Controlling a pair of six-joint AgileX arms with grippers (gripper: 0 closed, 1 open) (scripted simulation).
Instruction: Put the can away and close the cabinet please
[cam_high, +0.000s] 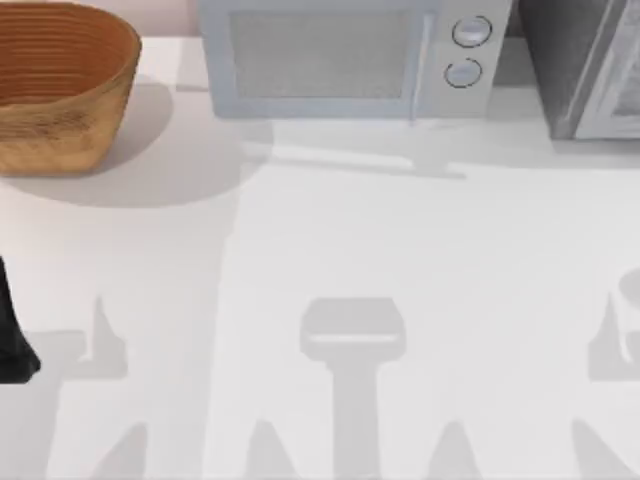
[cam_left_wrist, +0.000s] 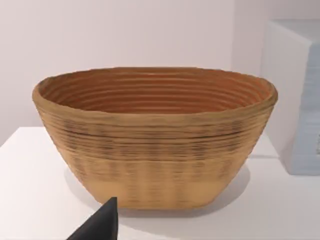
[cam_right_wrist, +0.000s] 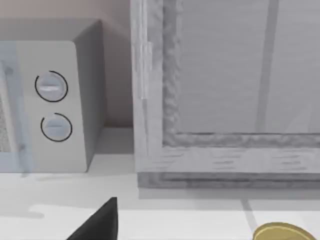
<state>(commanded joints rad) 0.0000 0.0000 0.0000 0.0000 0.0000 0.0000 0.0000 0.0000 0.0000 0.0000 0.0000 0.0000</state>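
Near cabinet (cam_right_wrist: 225, 100), can (cam_right_wrist: 282, 232) beside right tool (cam_right_wrist: 100, 222).

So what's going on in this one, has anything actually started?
Not yet, by the look of it. The left arm sits at the table's left edge, its wrist camera facing the woven basket. The right wrist camera faces the cabinet beside the microwave at the back of the table, with the rim of what may be the can just in front. Nothing is being held that I can see.
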